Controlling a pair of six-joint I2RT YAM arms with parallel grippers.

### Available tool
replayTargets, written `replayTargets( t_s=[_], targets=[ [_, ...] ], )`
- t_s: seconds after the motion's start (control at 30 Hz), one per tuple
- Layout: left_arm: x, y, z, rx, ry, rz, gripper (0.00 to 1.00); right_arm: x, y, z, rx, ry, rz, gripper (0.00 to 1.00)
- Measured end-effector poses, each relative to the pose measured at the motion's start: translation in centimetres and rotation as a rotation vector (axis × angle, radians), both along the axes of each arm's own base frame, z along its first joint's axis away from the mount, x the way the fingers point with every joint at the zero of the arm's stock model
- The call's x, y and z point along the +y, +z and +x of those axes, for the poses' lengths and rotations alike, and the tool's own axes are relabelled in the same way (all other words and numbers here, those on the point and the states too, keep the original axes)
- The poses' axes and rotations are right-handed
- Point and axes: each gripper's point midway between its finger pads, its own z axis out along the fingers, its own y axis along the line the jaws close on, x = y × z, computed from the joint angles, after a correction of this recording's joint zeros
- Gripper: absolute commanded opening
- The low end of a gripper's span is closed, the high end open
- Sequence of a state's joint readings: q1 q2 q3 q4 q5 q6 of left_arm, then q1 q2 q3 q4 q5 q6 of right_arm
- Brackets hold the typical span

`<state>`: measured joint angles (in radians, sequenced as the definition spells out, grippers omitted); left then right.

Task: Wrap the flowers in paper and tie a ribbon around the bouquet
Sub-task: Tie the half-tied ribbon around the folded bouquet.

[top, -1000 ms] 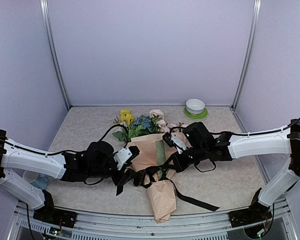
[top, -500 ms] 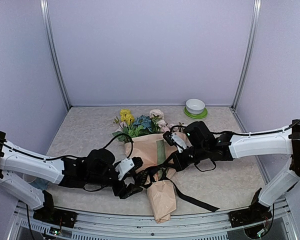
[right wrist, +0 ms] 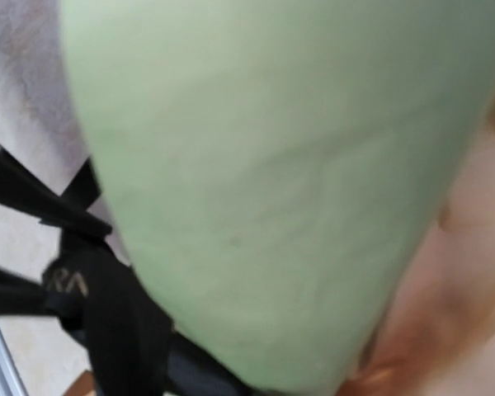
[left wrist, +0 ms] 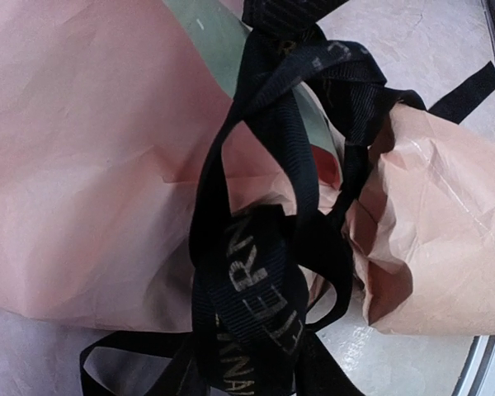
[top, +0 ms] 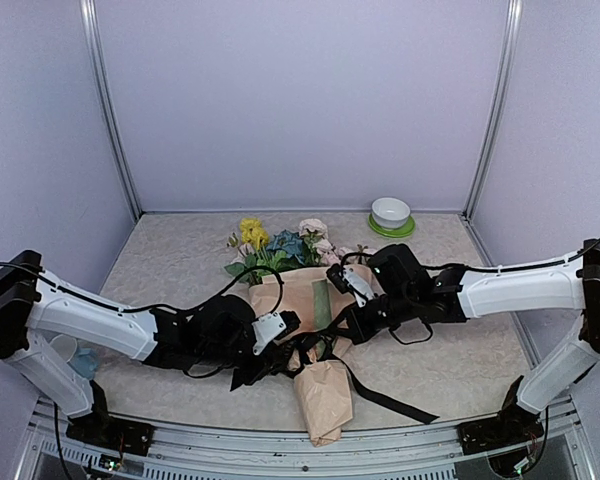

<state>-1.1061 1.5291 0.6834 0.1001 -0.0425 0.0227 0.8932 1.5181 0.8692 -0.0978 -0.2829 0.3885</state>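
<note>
The bouquet lies mid-table: the flowers (top: 270,245) point away from me out of a peach-tan paper cone (top: 295,295) with a green strip (top: 321,305). The black ribbon (top: 315,352) loops around its waist, and one tail trails toward the front right. My left gripper (top: 265,365) is at the ribbon loops on the bouquet's left. In the left wrist view a printed band of ribbon (left wrist: 256,280) covers its jaws. My right gripper (top: 348,325) is above and to the right of the waist, shut; what it pinches is hidden. Green paper (right wrist: 272,165) fills the right wrist view.
A white bowl on a green saucer (top: 391,213) stands at the back right. The metal rail (top: 280,435) runs along the table's near edge, just below the cone's crumpled end (top: 323,395). Walls close in the back and both sides.
My left arm has shifted slightly, lowering its gripper at the ribbon loops and partly closing it. The right arm and the bouquet have stayed put.
</note>
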Motion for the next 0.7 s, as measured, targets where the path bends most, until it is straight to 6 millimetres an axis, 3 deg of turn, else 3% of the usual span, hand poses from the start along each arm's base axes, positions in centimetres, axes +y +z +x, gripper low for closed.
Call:
replayTargets(
  t_s=[0.13,0.37,0.5,0.7],
  targets=[
    [0.1,0.0,0.2,-0.002,0.002,0.001,0.00,-0.1,-0.1,0.0,0.002,-0.001,-0.003,0.00],
    [0.5,-0.2,0.6,0.003,0.016,0.014,0.00,-1.0,-0.1,0.4,-0.002,-0.044,-0.009,0.00],
    [1.2,-0.6,0.9,0.014,0.043,0.036,0.00,-3.9,-0.6,1.3,0.013,-0.145,-0.009,0.00],
    [2.1,-1.1,0.7,0.067,0.093,0.051,0.00,-7.1,-3.2,0.3,0.081,-0.223,-0.041,0.00]
  ],
)
